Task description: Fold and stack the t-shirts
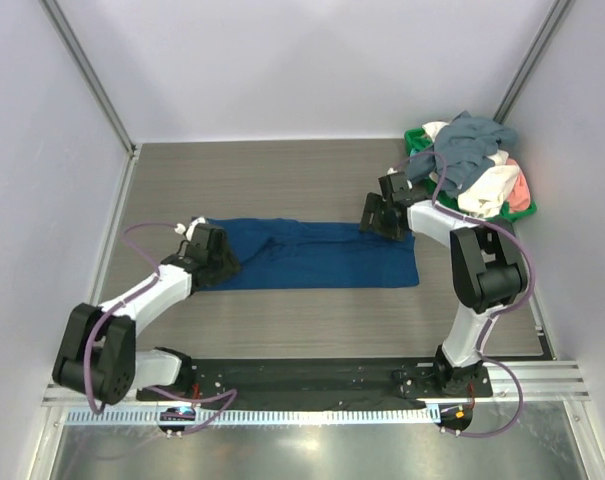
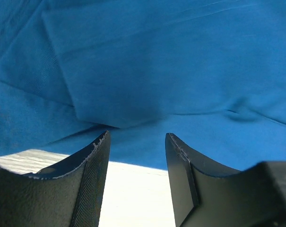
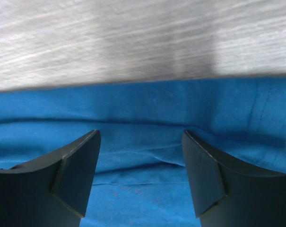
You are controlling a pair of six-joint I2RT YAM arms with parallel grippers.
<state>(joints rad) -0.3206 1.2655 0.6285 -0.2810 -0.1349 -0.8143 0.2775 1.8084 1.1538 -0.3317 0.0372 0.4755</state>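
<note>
The left gripper (image 1: 214, 255) sits at the left end of the blue shirt (image 1: 322, 258); its fingers are apart and empty, and in the left wrist view the cloth's edge lies just ahead of the tips. The shirt lies flat on the table (image 1: 282, 180) as a long band whose long axis runs left to right between the two arms, so each arm is nearest its own end. The right gripper (image 1: 382, 215) hovers over the right end at the far edge, its fingers also apart with nothing between them, and the other shirts (image 1: 477, 165) sit heaped in the green basket (image 1: 414, 140) just beyond it.
</note>
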